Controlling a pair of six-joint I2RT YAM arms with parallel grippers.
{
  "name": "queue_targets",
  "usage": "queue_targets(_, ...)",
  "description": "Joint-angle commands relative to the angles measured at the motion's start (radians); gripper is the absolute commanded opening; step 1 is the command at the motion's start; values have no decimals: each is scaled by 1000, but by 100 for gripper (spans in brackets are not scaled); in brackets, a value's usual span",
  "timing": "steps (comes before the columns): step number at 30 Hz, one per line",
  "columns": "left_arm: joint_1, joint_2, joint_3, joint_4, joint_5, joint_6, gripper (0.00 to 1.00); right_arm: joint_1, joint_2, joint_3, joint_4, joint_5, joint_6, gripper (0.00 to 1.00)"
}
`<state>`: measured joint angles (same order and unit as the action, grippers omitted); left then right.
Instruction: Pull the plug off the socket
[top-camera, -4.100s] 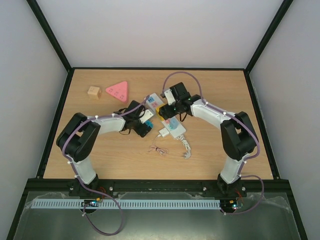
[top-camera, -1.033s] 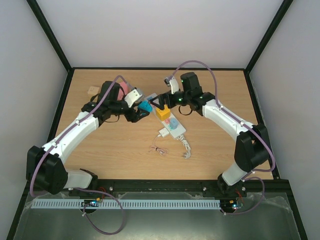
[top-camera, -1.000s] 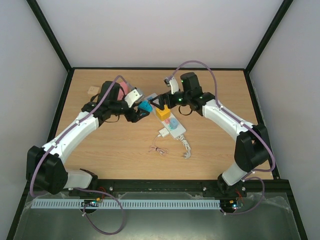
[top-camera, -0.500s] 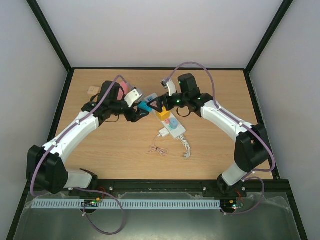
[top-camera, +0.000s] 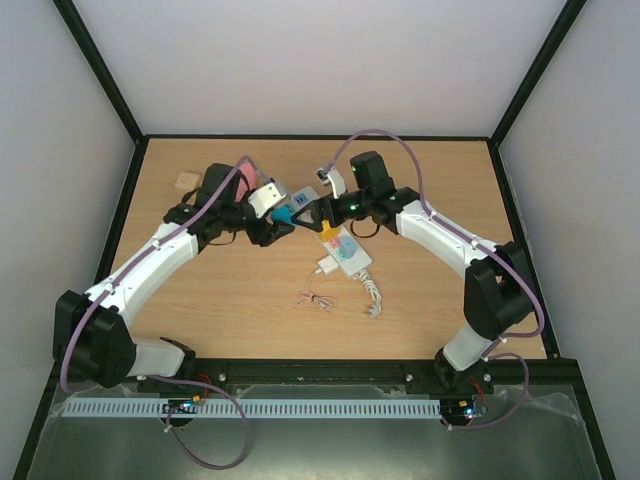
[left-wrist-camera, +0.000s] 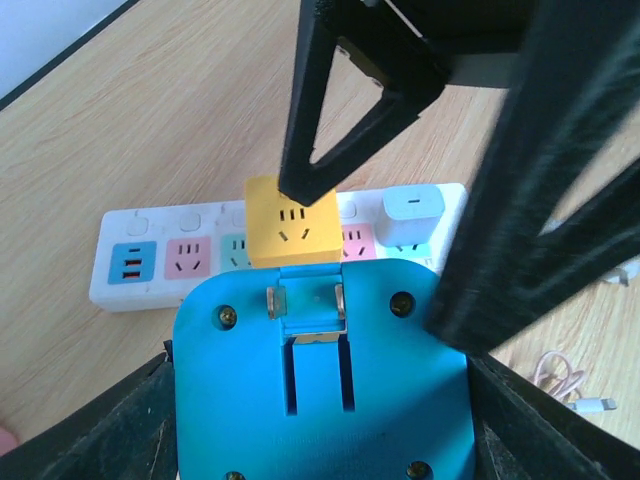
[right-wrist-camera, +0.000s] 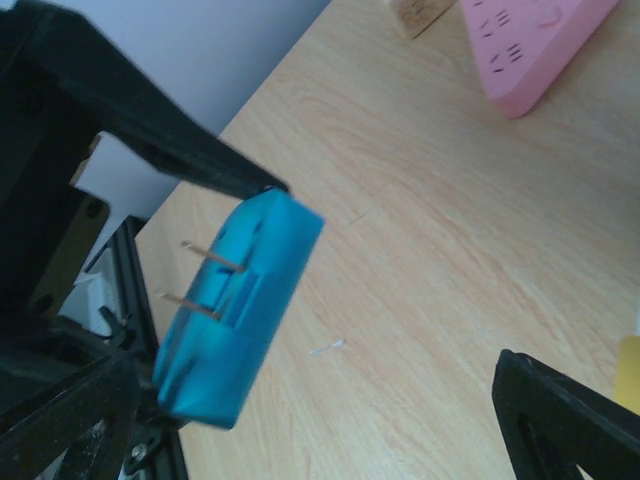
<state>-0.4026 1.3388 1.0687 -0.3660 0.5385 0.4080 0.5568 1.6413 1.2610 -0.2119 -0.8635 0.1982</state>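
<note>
Plug (left-wrist-camera: 412, 215): small white boxy charger, seated in the white socket (top-camera: 352, 256) at its near end, with a thin pinkish cable (top-camera: 317, 300) bundled on the table nearer. My left gripper (top-camera: 281, 219) clamps a blue two-prong adapter (left-wrist-camera: 320, 380). My right gripper (top-camera: 316, 213) is spread apart, one finger near the blue adapter.

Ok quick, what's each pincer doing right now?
Left pincer: closed on the blue plug.
Right pincer: open, holding nothing.
</note>
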Motion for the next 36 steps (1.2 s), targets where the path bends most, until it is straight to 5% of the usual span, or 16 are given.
queue_targets(1,4,-13,27,-22,-34,67,48,5,-11,28,-34,-132,12,96)
queue_targets(8,5,-24,16,-38,-54,120,48,-12,-33,25,6,-152,101,97)
queue_targets(17,-1,-33,8,-42,-31,124,47,-35,55,9,119,-238,301,74)
queue_targets(36,-38,-24,28,-63,-45,122,46,-30,106,6,120,-226,311,56)
